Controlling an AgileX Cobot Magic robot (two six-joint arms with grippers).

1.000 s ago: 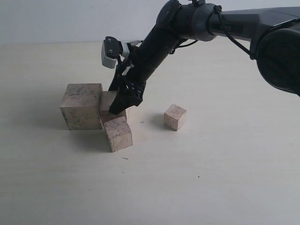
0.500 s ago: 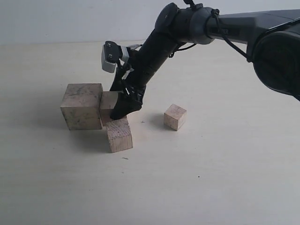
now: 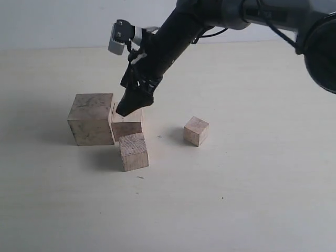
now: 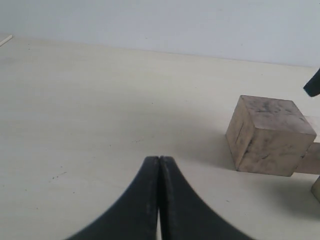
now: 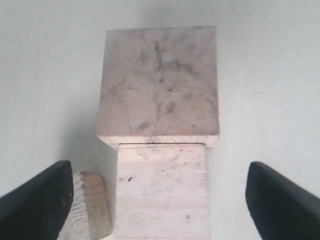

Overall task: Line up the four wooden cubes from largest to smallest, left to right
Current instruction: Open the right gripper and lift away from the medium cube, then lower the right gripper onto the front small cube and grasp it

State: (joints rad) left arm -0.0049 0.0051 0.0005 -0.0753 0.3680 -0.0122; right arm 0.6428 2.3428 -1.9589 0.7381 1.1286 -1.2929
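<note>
Right gripper [image 3: 132, 106] spread wide, empty — second-largest cube [image 3: 127, 125] just beneath; largest cube [image 3: 91, 118], third cube [image 3: 133, 151], smallest cube [image 3: 196, 130] nearby — four in all.

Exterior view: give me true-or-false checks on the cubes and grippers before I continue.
The right gripper is open and holds nothing: true.
The smallest cube touches another cube: false, it stands apart on the right.
The largest cube is leftmost: true.
The left gripper is open: false, its jaws are shut together.
All four cubes form one row: false, the front cube lies forward of the middle cube.
</note>
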